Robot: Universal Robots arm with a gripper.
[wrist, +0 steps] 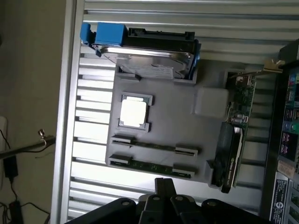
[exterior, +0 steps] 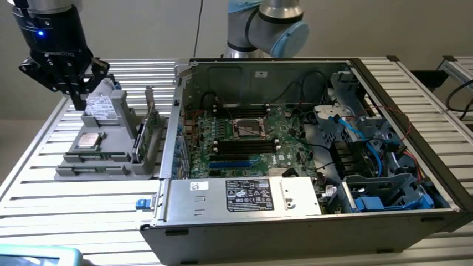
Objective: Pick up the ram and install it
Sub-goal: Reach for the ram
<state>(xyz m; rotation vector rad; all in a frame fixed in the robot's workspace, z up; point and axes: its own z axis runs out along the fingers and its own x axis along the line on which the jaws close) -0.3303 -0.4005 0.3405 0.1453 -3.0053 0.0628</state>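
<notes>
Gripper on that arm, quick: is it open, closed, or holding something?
Gripper: closed, nothing held; it hangs above the gray tray, where the ram lies in its slot.

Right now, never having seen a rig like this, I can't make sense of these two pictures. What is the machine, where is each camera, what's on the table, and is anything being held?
The machine is a single robot arm, and its black gripper hangs over a grey parts tray. One picture comes from a camera standing off the arm. The other comes from a camera on the wrist, looking down onto the tray. The tray sits on the slatted table and carries a hard drive, a processor chip, the ram and a green expansion card. Beside it lies an open computer case. The gripper is shut and holds nothing.
</notes>
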